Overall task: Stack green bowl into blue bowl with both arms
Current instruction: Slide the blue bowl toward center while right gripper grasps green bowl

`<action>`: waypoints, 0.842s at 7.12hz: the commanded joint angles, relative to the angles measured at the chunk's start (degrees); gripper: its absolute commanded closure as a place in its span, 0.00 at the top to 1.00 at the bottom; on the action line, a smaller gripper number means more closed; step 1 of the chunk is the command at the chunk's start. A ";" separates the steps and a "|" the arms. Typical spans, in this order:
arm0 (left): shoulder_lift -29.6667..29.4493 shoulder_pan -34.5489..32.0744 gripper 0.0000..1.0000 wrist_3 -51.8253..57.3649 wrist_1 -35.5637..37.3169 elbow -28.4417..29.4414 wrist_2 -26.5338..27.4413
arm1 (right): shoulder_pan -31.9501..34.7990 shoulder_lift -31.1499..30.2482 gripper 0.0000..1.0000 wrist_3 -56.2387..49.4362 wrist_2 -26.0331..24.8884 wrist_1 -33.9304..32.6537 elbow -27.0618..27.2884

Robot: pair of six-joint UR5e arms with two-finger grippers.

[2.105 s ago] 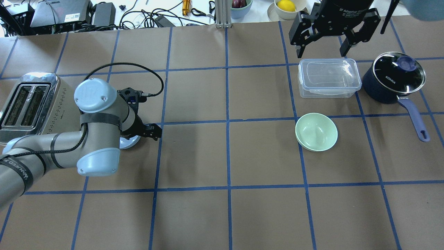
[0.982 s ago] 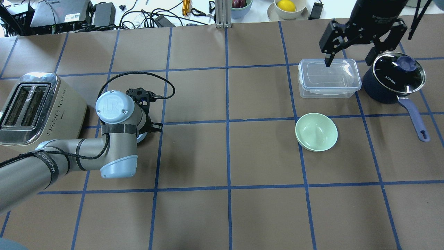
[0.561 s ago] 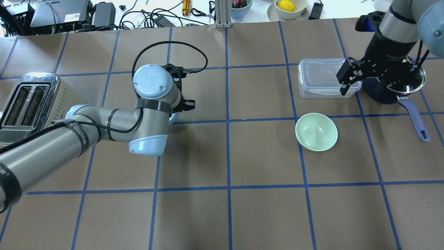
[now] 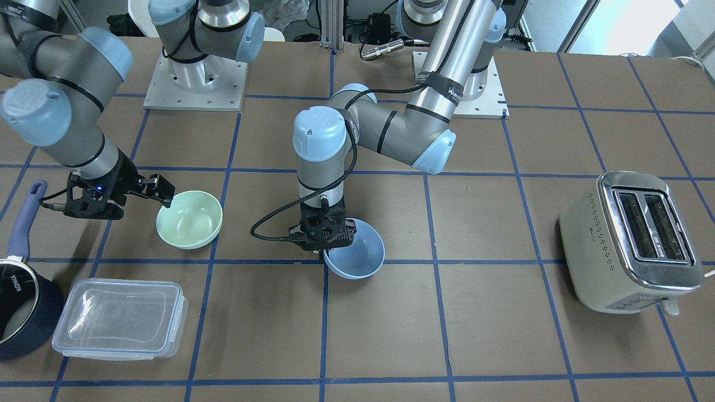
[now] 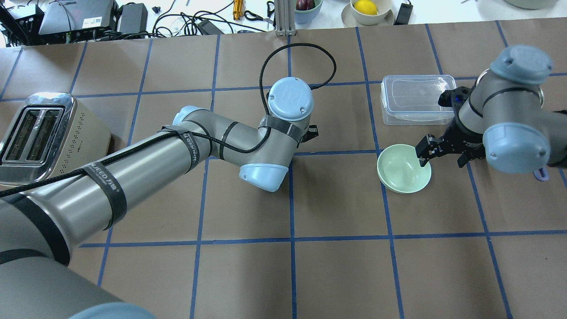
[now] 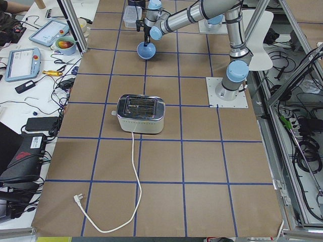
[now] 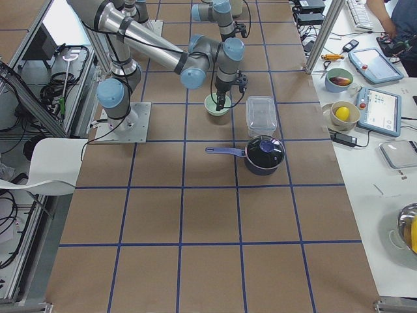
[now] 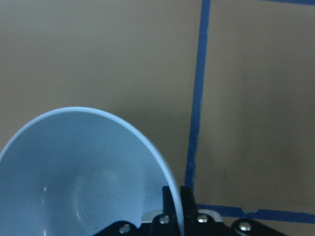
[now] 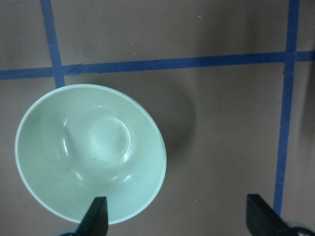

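Lying nearest the operators' edge of the brown counter point(image 4: 391, 335) are a clear lidded box point(image 4: 120, 318) and a dark navy saucepan point(image 4: 22, 301), both on the robot's right side. A cream toaster point(image 4: 631, 245) stands over on its left side. Farther in, near the middle of the counter, the blue bowl point(image 4: 360, 254) hangs tilted from the left claw point(image 4: 325, 254). That claw points down at a slight tilt and is pinched tight on the bowl's rim, one finger inside the wall and one outside, as the left wrist view shows close up. A shadow falls on the counter beside the bowl. On the robot's right of it, set apart, the green bowl point(image 4: 190, 226) sits upright on the counter with nothing in it. The right claw point(image 9: 179, 219) is spread wide and holds nothing. One finger point(image 9: 96, 216) reaches over the green bowl's rim while the other stands well outside it; whether that finger touches the bowl cannot be told. Beyond the bowls, both arms run back to their base plates at the counter's far edge.
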 commanded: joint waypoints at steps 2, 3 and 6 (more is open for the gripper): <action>-0.58 -2.71 0.35 -4.08 -1.70 -0.12 0.55 | -0.04 4.29 0.65 0.29 0.07 -14.13 6.34; 0.65 -2.63 0.99 -3.56 -0.65 -0.20 0.37 | -0.04 4.21 0.27 0.46 0.06 -13.87 6.25; 8.36 3.75 1.00 6.94 -4.57 -1.25 0.72 | -0.13 3.77 0.00 0.55 3.74 -13.69 5.64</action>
